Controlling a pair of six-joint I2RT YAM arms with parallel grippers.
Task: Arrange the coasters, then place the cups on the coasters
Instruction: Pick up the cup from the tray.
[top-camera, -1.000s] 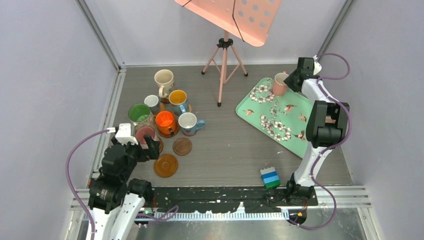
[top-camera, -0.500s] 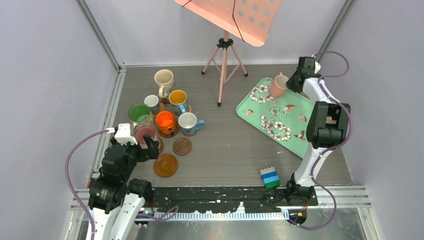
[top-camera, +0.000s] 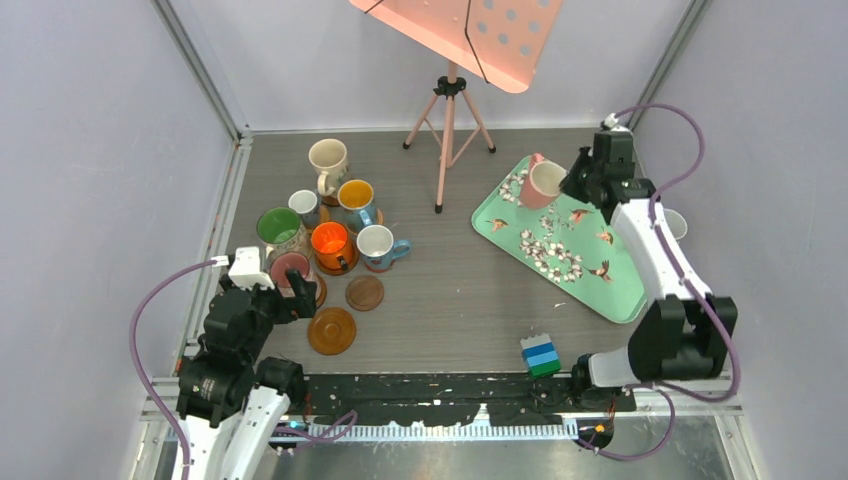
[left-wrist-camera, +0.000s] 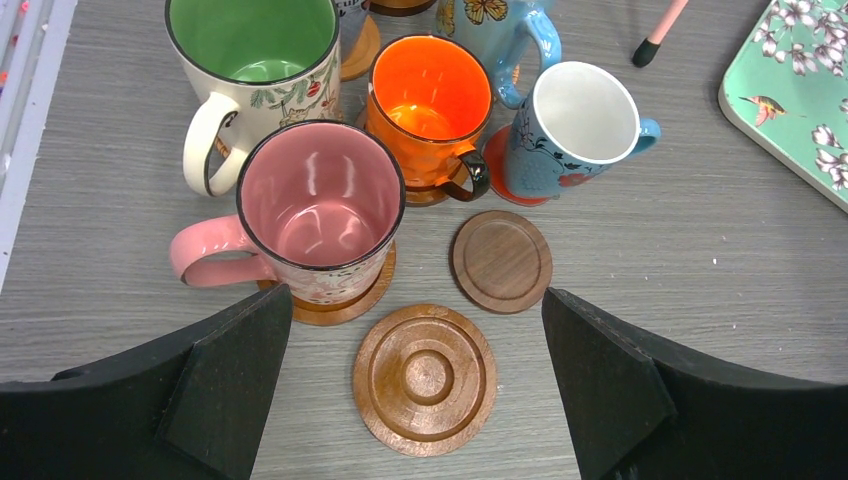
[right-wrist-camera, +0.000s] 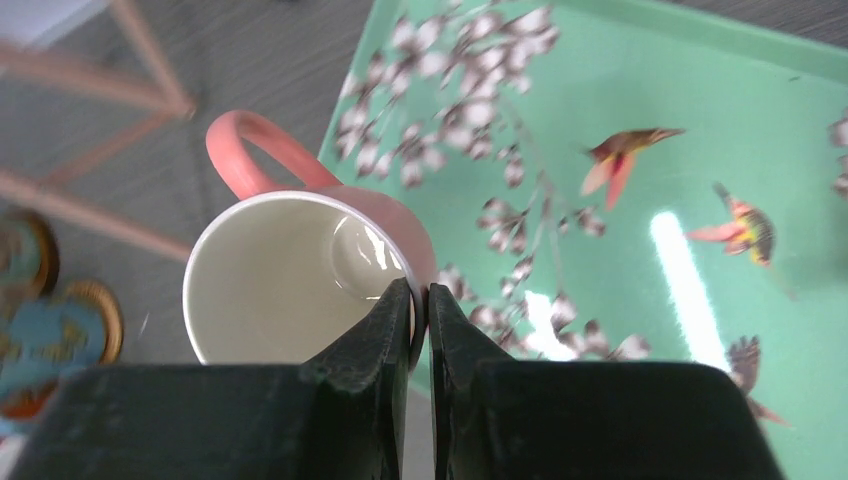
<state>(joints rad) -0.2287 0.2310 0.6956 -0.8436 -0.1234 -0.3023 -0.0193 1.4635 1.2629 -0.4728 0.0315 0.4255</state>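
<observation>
Top external, then wrist views

Top external: right tool (top-camera: 567, 183) grips pink mug (top-camera: 545, 182) over floral tray (top-camera: 612, 285); stand tripod (top-camera: 448, 120) lies between it and the bare coasters (top-camera: 332, 331).
Left wrist: left tool (left-wrist-camera: 414, 340) open above them.
Right wrist: fingers (right-wrist-camera: 380, 340) pinch mug rim.

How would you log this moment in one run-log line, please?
right end effector: shut on pink mug, over tray | left end effector: open, above grooved coaster
</observation>
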